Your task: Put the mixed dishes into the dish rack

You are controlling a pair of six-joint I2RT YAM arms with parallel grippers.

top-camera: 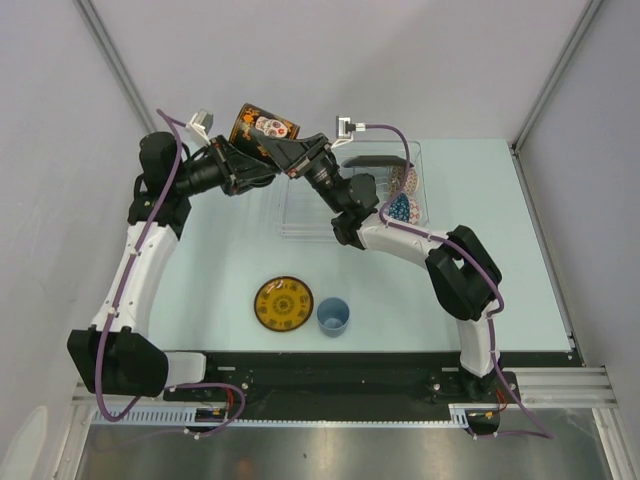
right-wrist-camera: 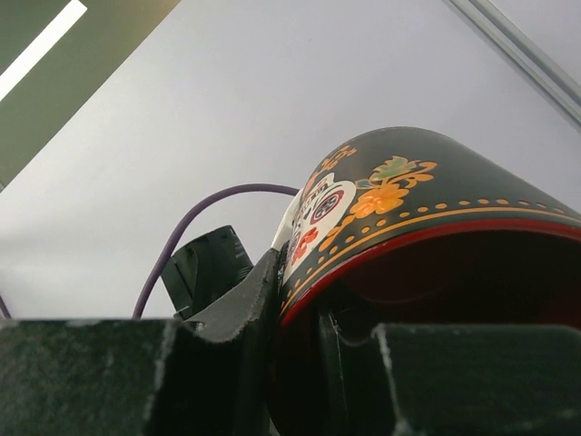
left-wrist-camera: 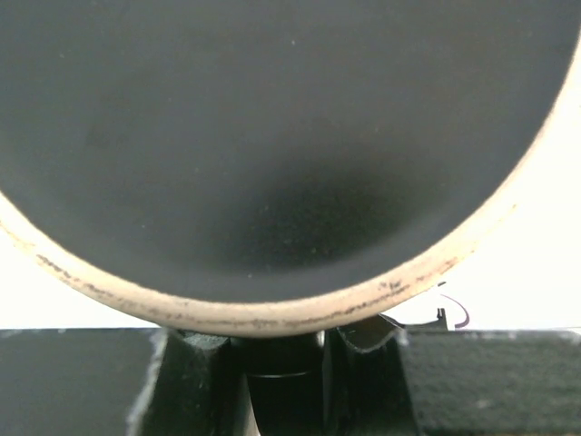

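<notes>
Over a pale tabletop (top-camera: 200, 250), near the far-left corner of the clear dish rack (top-camera: 300, 215), two arms hold a single dish between them. The black floral square plate (top-camera: 375, 160) lies along the rack's far side, while the yellow-brown saucer (top-camera: 283, 303) waits on the tabletop near the arm bases. The small red-white patterned bowl (top-camera: 407, 180) and the blue patterned bowl (top-camera: 400, 208) sit at the rack's right end, and the light blue cup (top-camera: 333, 317) stands just beside the saucer, not yet loaded. The dark red-lined mug (top-camera: 262, 125) hangs in the air, tipped on its side. The right claw (right-wrist-camera: 295, 309) is clamped on the mug's rim, one finger outside the painted wall and one against the red lining. The left claw (left-wrist-camera: 281, 350) is closed partway just beyond the mug's unglazed foot ring, apparently gripping the handle, though what lies between its fingers is hidden. The danger is the double hold. Both grips look like thin pinches on hard, curved ceramic, so if one arm pulls or twists against the other, the mug may slip, fall to the tabletop and chip, or strike the rack's rim. The same risk applies if the right claw releases before the left hold is proven
</notes>
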